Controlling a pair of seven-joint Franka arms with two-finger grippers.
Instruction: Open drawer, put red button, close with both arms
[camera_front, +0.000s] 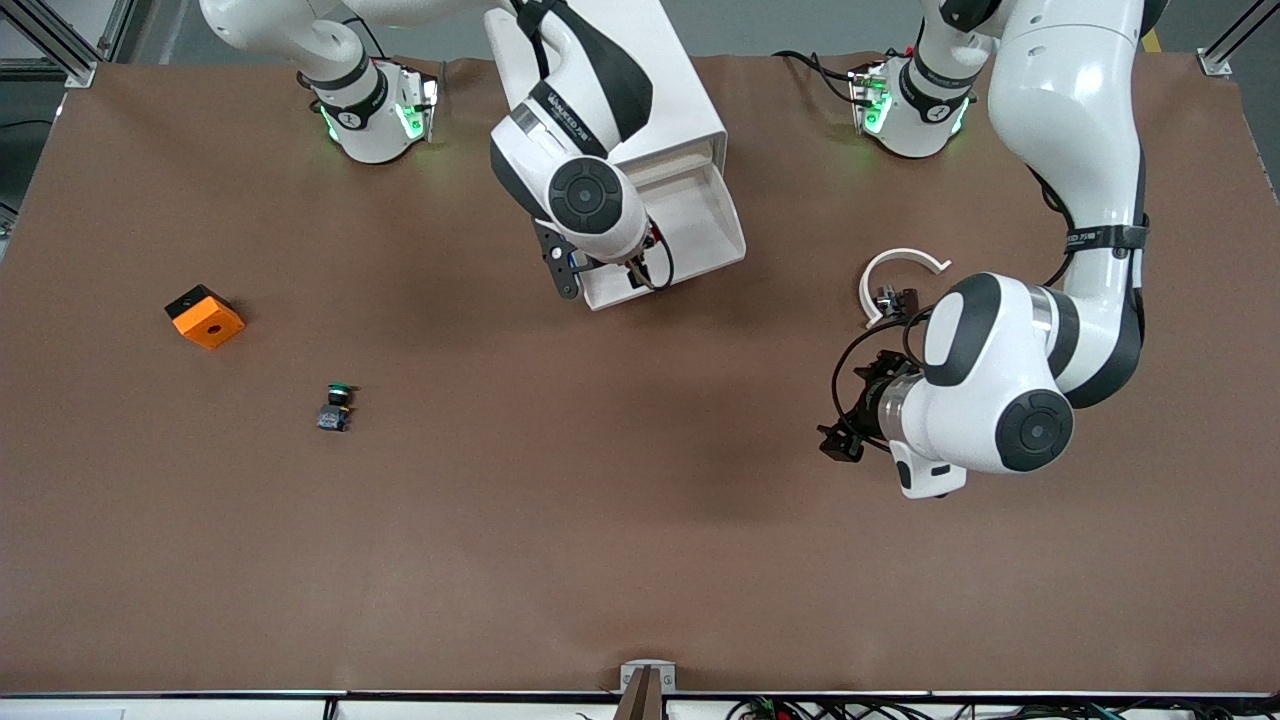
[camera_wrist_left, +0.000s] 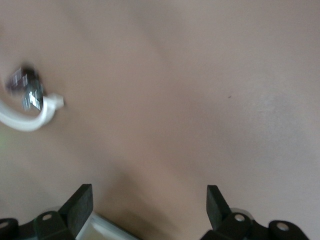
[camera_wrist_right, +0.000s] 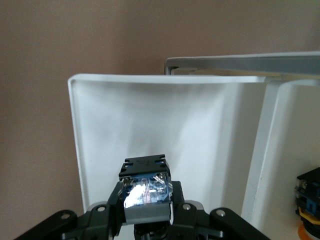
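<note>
The white drawer (camera_front: 700, 215) stands pulled open from its white cabinet (camera_front: 670, 90). My right gripper (camera_front: 640, 272) hangs over the drawer's front end, shut on the button's black-and-blue body (camera_wrist_right: 145, 187). A bit of its red cap (camera_front: 654, 237) shows beside the fingers. In the right wrist view the gripper (camera_wrist_right: 146, 200) holds it over the bare drawer floor (camera_wrist_right: 160, 120). My left gripper (camera_front: 850, 405) is open and empty over bare table toward the left arm's end. Its fingers (camera_wrist_left: 80, 200) are spread wide.
A green-capped switch (camera_front: 338, 405) and an orange block (camera_front: 204, 316) lie toward the right arm's end. A white curved clip (camera_front: 900, 275) with a small dark part lies beside the left gripper and shows in the left wrist view (camera_wrist_left: 30, 117). A dark blue-and-orange part (camera_wrist_right: 307, 200) sits inside the drawer.
</note>
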